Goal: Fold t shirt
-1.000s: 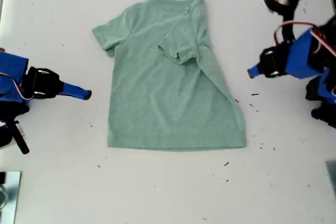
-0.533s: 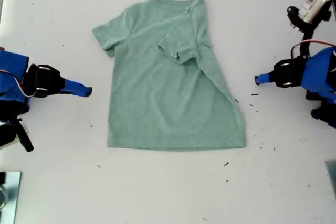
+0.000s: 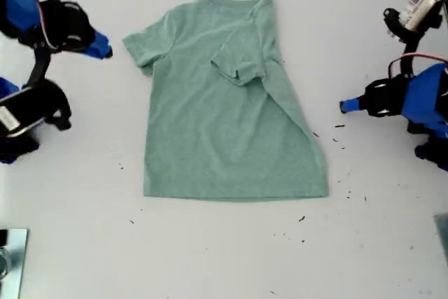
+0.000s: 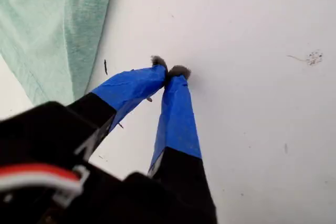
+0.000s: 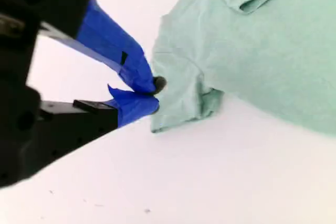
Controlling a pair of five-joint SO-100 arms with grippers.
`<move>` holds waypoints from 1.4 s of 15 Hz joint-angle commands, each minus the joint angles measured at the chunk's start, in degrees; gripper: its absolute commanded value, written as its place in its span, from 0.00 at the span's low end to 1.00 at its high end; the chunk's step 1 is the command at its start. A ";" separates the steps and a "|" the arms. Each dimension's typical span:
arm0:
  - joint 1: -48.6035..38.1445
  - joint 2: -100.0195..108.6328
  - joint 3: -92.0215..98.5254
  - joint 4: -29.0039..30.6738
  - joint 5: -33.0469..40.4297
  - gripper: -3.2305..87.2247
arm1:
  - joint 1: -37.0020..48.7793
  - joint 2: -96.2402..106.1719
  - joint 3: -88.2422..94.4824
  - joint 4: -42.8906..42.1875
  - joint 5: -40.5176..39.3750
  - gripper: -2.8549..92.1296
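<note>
My first gripper (image 4: pixel 169 71) has its blue-taped jaws closed tip to tip with nothing between them, hanging over bare white table (image 3: pixel 224 257). In its own wrist view an edge of the t shirt (image 4: pixel 47 19) shows near the jaws but clear of them. In the exterior view this gripper (image 3: pixel 343 106) sits at about 3 o'clock from the t shirt (image 3: pixel 224 124), apart from the cloth. My second gripper (image 5: pixel 156 94) also has its jaws pressed together at the tips and holds nothing; it sits just beside the spread sleeve (image 5: pixel 181 93). In the exterior view it (image 3: pixel 105 50) is at about 10 o'clock from the shirt, close to that sleeve (image 3: pixel 143 47) and not touching it. The pale green shirt lies flat in the middle of the table, collar toward 12 o'clock and hem toward 6 o'clock. The other sleeve (image 3: pixel 238 61) is folded inward onto the chest, and that side edge runs on a slant down toward 5 o'clock. A few dark specks (image 3: pixel 302 218) lie on the table below the hem.
</note>
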 commanded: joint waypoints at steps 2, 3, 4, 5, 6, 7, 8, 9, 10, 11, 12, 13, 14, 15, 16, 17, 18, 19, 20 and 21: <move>-6.59 -12.39 -10.90 1.23 6.77 0.43 | -0.35 0.88 2.46 0.00 1.05 0.06; -7.21 -15.12 -12.13 0.44 8.44 0.43 | -0.35 0.88 2.46 0.00 1.32 0.06; -8.35 -17.40 -11.43 -1.05 8.79 0.43 | -0.35 0.88 2.46 0.00 1.41 0.06; -9.49 -18.81 -9.05 -4.04 8.88 0.43 | -0.62 0.88 2.46 0.00 1.58 0.06; -10.55 -20.92 -6.77 -7.12 9.05 0.43 | -0.79 0.88 2.46 0.00 1.85 0.06; -11.51 -24.26 -4.75 -10.55 9.32 0.43 | -1.05 0.88 2.46 0.00 2.02 0.06; -12.39 -28.39 -3.87 -13.27 9.58 0.43 | -1.14 0.88 2.46 0.00 2.02 0.06; -13.18 -32.61 -3.52 -15.64 9.67 0.43 | -1.23 0.88 2.46 0.00 2.02 0.06; -13.62 -36.47 -3.16 -18.02 9.67 0.43 | -1.41 0.88 2.46 0.00 2.11 0.06; -13.89 -40.25 -3.16 -20.04 9.58 0.43 | -1.58 0.88 2.46 0.00 2.20 0.06; -14.41 -43.95 -3.16 -22.06 9.67 0.40 | -1.76 0.88 2.46 0.00 2.29 0.06; -15.38 -46.85 -3.16 -23.47 9.49 0.25 | -1.76 0.88 2.46 0.00 2.29 0.06; -15.73 -47.29 -2.90 -24.26 10.11 0.08 | -1.76 0.88 2.46 0.00 2.29 0.06; -14.77 -42.10 -1.67 -24.08 9.32 0.03 | -1.93 0.88 2.46 0.00 2.29 0.06; -13.10 -33.31 -1.32 -22.15 7.65 0.03 | -2.02 0.88 2.46 0.00 2.37 0.06; -11.95 -24.87 -2.64 -19.42 6.68 0.03 | -2.02 0.88 2.46 0.00 2.37 0.06; -11.60 -17.93 -4.39 -17.75 7.12 0.03 | -1.93 0.88 2.46 0.00 2.37 0.06; -11.25 -12.66 -5.36 -18.54 9.14 0.03 | -1.76 0.88 2.46 0.00 2.29 0.06; -10.46 -10.99 -6.50 -19.78 10.28 0.03 | -1.67 0.88 2.46 0.00 2.20 0.06; -8.61 -11.95 -7.65 -21.80 11.43 0.03 | -1.67 0.88 2.46 0.00 2.20 0.06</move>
